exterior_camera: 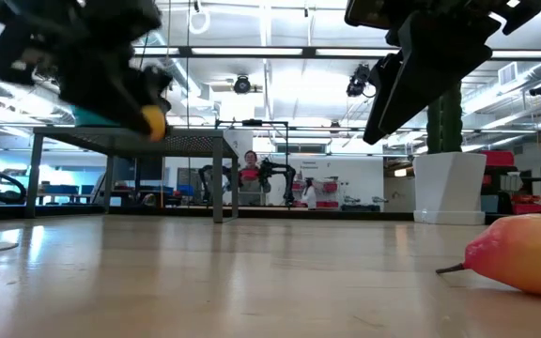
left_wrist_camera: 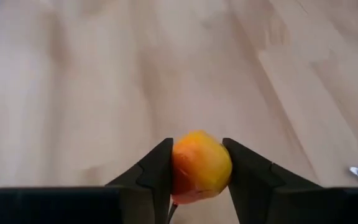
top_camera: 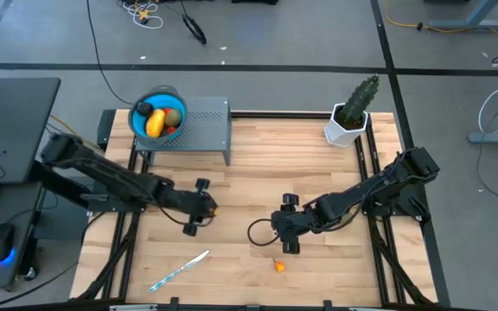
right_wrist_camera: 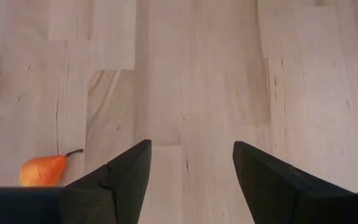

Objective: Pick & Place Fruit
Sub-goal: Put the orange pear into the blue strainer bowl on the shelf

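Blue bowl [top_camera: 137, 123] sits on a grey stand [top_camera: 206, 130] at the worktop's [top_camera: 249, 173] far left corner. It already holds several fruits: a yellow-orange oblong [top_camera: 155, 123], an olive oval [top_camera: 173, 116], a small black ball [top_camera: 143, 108], a bit of red at the rim. Those look placed.

Left pincer [left_wrist_camera: 196, 180] hangs above the worktop, left of centre, clamped on 1 orange-yellow fruit [left_wrist_camera: 199, 165]; the fingers [left_wrist_camera: 157, 174] press both its sides. Low view shows this fruit [exterior_camera: 152, 121] lifted well clear of the wood. Judged: picked, not yet carried to the bowl.

Right pincer [right_wrist_camera: 191, 171] hovers right of centre, fingers apart, nothing between them. 1 small orange pear [top_camera: 279, 266] lies on the wood just beside it, toward the near edge; stem visible in the right wrist view [right_wrist_camera: 43, 170]. Not yet grasped.

Tally, as a judgement: most fruit in the bowl, 1 in transit, 1 left on the worktop. Well past halfway.

White-and-blue stick [top_camera: 180, 269] lies near the front edge; cactus pot [top_camera: 349, 123] stands at the far right. Neither is touched.
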